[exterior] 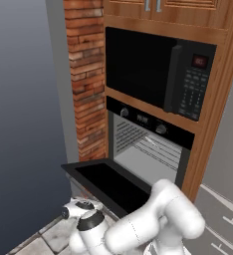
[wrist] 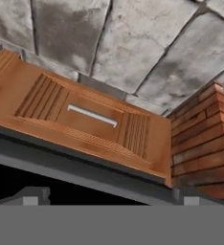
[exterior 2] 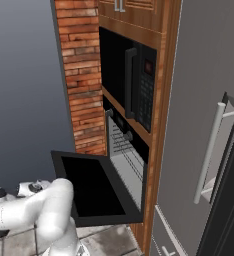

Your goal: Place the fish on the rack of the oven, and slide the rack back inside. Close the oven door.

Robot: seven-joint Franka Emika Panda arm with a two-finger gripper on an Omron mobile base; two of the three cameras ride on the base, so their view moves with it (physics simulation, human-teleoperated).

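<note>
We hold our gripper point(wrist: 112, 198) spread wide and empty, low under the oven door point(exterior: 111, 184), looking at a wooden drawer front point(wrist: 85, 119) below it (likely set to lift the door shut). Above the door, the oven point(exterior: 148, 144) gapes, rack point(exterior: 161, 148) seemingly inside; the fish we cannot make out

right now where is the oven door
The oven door hangs dropped open and roughly flat below the oven cavity, under the microwave, right of the brick column, in both base views.
</note>
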